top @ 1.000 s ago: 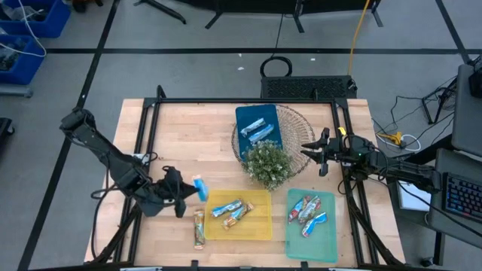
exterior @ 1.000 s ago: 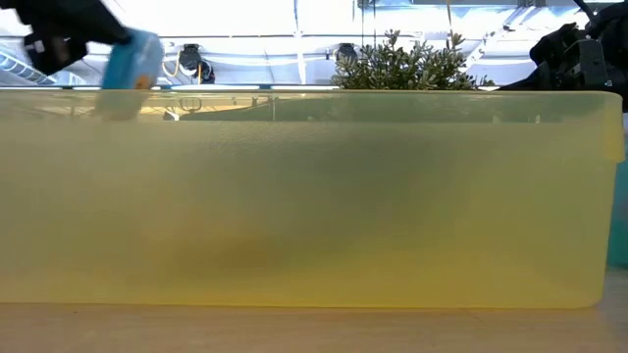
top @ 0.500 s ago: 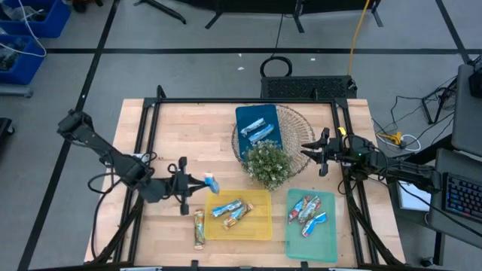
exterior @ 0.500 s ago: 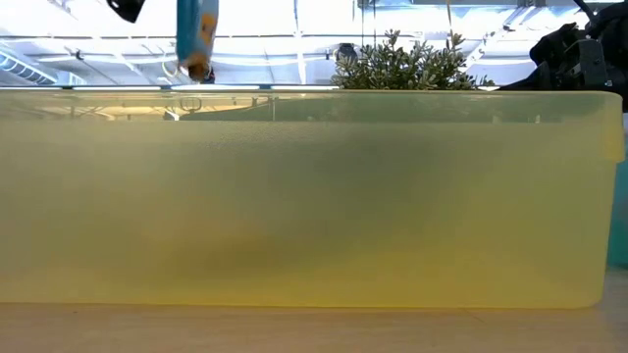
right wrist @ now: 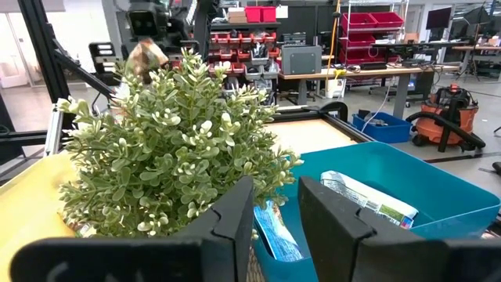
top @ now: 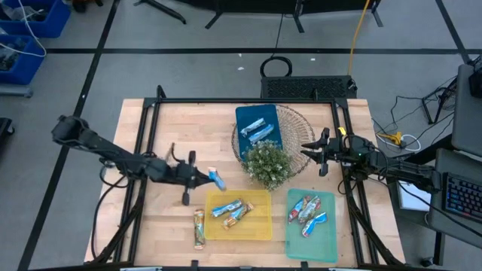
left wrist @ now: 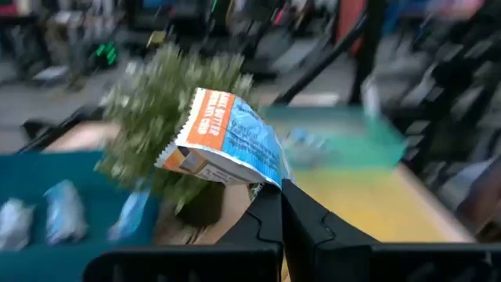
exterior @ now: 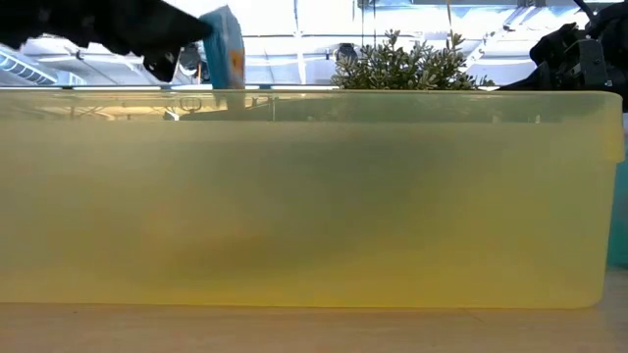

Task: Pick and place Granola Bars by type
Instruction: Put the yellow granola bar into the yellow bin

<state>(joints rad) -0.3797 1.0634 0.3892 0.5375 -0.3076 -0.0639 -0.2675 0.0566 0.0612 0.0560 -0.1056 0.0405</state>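
Note:
My left gripper (top: 202, 179) hangs over the table's middle, left of the bushy plant (top: 267, 164), and is shut on a blue, white and orange granola bar (top: 218, 180). The low view shows that bar (exterior: 224, 47) above the yellow tray's rim. More bars lie in the blue tray (top: 260, 129), in the yellow tray (top: 239, 214) and in the teal tray (top: 310, 222). One bar (top: 199, 228) lies on the bare wood left of the yellow tray. My right gripper (top: 307, 153) waits open just right of the plant. My left gripper pinches the bar by one end of its wrapper (left wrist: 266, 182) between the two fingertips (left wrist: 291, 210). The fingers come nearly level from the table's left. The bar is lifted clear and sticks out past the fingertips toward the plant, orange end (left wrist: 182, 157) farthest off.
The blue tray sits in a round wire basket (top: 297, 124) behind the plant. Black frame rails (top: 147, 143) run along both sides of the table. The yellow tray's wall (exterior: 314, 196) fills the low view. Bare wood lies on the far left part (top: 188, 124).
My left arm has stretched out toward the table's right, carrying the bar from beside the yellow tray's left corner toward the plant. The bar has stayed clear of the table throughout. My right gripper has kept still.

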